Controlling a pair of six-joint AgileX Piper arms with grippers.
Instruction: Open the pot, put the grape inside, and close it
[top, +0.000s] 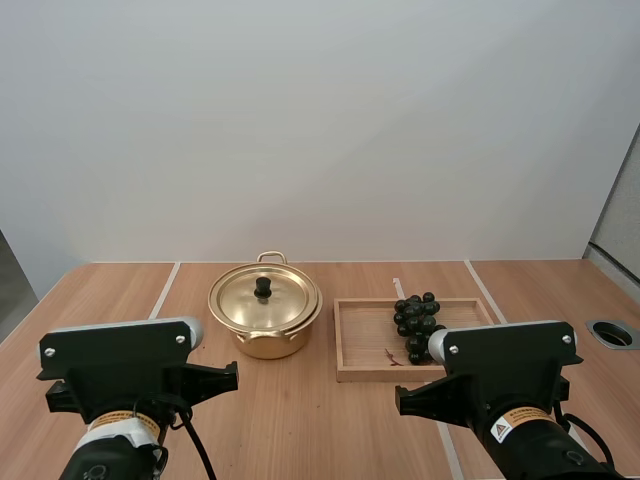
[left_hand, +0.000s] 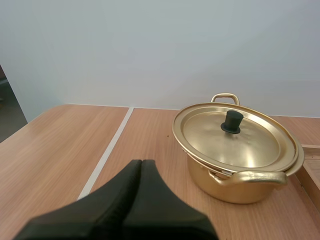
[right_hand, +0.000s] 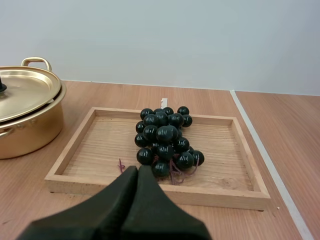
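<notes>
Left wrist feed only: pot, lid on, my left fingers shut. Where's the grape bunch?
Observer: The grapes lie in a wooden tray, right of the pot in the high view.
Operator: Right gripper?
Observer: The right gripper is shut on nothing, low before the tray's near rim, short of the grapes.
Operator: Tray touching pot?
Observer: No, a strip of bare table shows between them.

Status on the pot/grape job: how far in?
Nothing done yet. The lid sits on the pot; the bunch of grapes lies in the wooden tray. Nothing in hand: left gripper and right gripper have fingers shut, empty. Remaining: lift lid, load grapes, close.
</notes>
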